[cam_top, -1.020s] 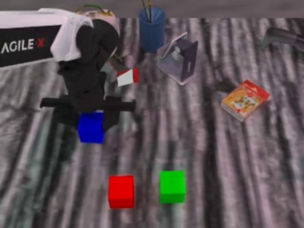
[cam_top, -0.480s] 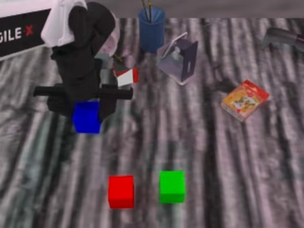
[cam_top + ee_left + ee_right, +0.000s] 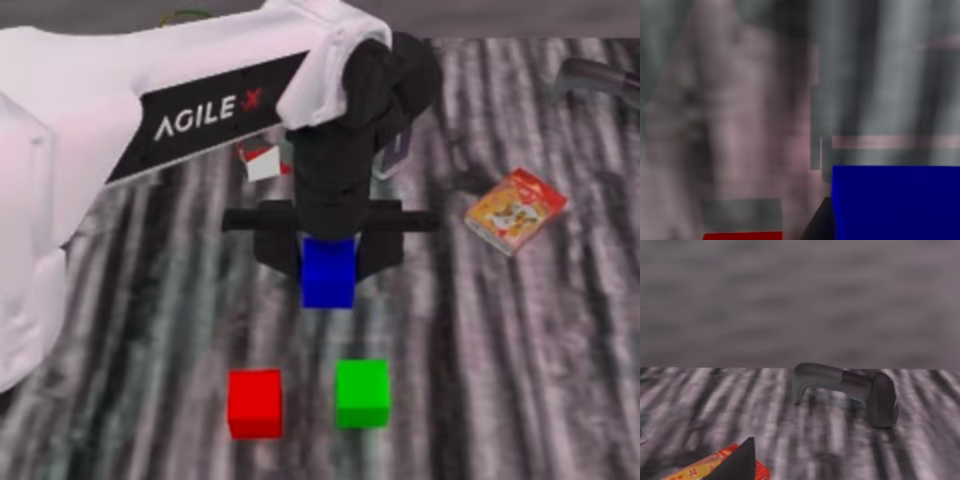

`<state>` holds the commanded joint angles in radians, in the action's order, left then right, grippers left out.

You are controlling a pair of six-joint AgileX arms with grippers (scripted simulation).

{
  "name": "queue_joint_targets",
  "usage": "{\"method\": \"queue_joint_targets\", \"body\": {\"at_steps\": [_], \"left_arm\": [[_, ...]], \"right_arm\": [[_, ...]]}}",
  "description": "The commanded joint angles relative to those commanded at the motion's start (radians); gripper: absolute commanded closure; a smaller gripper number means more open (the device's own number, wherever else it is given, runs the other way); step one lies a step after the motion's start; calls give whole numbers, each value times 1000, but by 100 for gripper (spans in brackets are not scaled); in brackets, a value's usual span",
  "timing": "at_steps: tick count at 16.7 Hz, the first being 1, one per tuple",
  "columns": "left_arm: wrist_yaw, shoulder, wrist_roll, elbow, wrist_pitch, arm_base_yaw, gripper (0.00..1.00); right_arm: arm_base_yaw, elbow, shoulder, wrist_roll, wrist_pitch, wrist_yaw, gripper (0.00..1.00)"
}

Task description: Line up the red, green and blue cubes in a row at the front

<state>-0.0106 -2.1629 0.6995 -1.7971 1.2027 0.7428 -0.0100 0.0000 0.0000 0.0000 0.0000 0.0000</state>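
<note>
Item 1: our left pincer (image 3: 328, 262), at counter (image 3: 520, 380) centre, was clamped on the blue cube (image 3: 328, 272), 1 finger on each side. Item 2: red cube (image 3: 254, 402) at 7 o'clock of it, green cube (image 3: 361, 393) at 5 o'clock, near each other, apart. Item 3: right arm out of top view; its pincer's state we could not tell.

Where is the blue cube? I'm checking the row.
Top view: blue cube sits mid-table in the left gripper, behind the red cube and green cube.

Even light, wrist views blurry.
</note>
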Motion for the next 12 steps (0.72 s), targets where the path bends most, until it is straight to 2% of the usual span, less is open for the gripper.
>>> {"method": "queue_joint_targets", "body": {"at_steps": [3,6,12], "left_arm": [[-3,-64,192,-124,60,162,100],[-7,-98,299,-206,96,266,100],[-7,-99,314,-215,96,281,100]], "right_arm": [[0,0,0,0,0,0,0],[0,0,0,0,0,0,0],[0,0,0,0,0,0,0]]}}
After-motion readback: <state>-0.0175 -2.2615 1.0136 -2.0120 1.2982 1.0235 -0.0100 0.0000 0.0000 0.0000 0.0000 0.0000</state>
